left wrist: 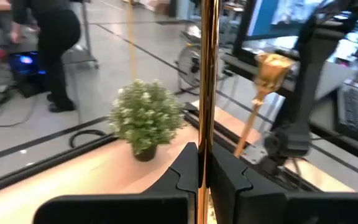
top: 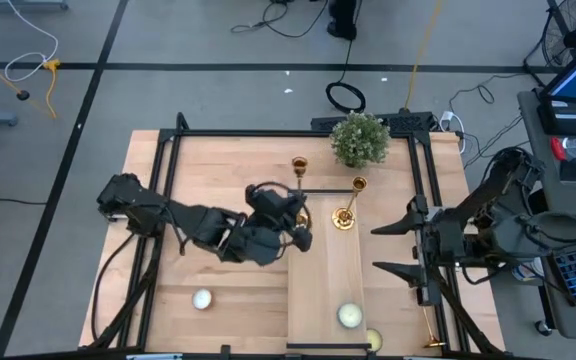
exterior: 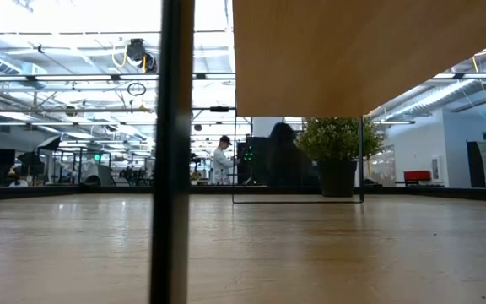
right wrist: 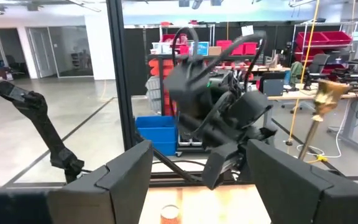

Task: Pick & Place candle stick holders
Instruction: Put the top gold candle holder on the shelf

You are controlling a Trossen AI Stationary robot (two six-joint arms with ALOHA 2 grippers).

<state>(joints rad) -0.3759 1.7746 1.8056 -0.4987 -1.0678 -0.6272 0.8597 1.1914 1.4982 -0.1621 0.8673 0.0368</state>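
My left gripper (top: 293, 215), at the table's middle, is shut on a gold candle stick holder (top: 299, 166) whose cup top shows beyond the gripper, toward the far edge. A second holder (top: 348, 212) stands on its round base at the far end of a raised pale board (top: 325, 285); it also shows in the left wrist view (left wrist: 263, 81) and the right wrist view (right wrist: 319, 106). A third holder (top: 430, 330) lies near the table's near right corner. My right gripper (top: 393, 248) hangs open to the right of the board, holding nothing. My left gripper pinches the holder's thin stem (left wrist: 209, 124) between its two fingers (left wrist: 185, 168). The fingers come about level from the table's left and lie across the stem. The stem stands upright in the hold. The holder is lifted clear of the table.
A small potted plant (top: 358, 138) stands at the far edge, behind the holders. Round pale candles lie at the near left (top: 202, 298) and on the board's near end (top: 349, 316). A black frame (top: 268, 133) runs around the tabletop.
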